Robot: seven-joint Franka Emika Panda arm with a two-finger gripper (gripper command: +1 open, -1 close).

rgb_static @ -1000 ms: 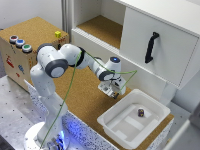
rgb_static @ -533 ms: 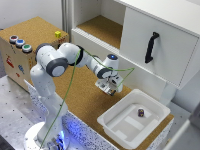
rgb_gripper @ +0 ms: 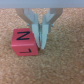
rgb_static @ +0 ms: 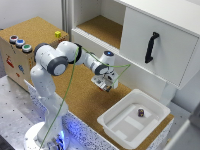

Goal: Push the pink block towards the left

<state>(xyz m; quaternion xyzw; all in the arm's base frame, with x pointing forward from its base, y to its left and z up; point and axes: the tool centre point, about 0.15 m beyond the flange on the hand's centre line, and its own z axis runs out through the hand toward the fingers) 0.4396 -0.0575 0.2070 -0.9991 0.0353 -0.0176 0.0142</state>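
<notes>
A white robot arm reaches across a cork-topped table [rgb_static: 75, 95] in the exterior view. At that view's far left stands a cork-faced box [rgb_static: 17, 60] with three round buttons [rgb_static: 20, 43] on its front. Behind them, on top of the box, a small yellow cube [rgb_static: 58, 34] sits near the back edge. The arm's base [rgb_static: 45, 135] stands at the lower left, and its links bend toward the middle of the scene, with a thin green cable [rgb_static: 75, 75] trailing along them. At the centre, the gripper [rgb_static: 103, 88] points down at the table, close to the cork.

The wrist view shows this spot close up. The pink block [rgb_gripper: 24, 43], a pinkish-red cube with dark letters on its top, rests on the cork. One of the two pale fingers [rgb_gripper: 34, 27] touches the block's edge; the other finger stands just beside the first, away from the block. The fingers are fully closed, and they grip nothing. In the exterior view the block is too small and hidden to pick out under the gripper.

To the exterior view's right, a white tray [rgb_static: 112, 125] lies on the table with a small dark block [rgb_static: 141, 113] inside. Above it rises a white cabinet [rgb_static: 155, 30] with a black handle [rgb_static: 151, 47] and an open shelf recess.
</notes>
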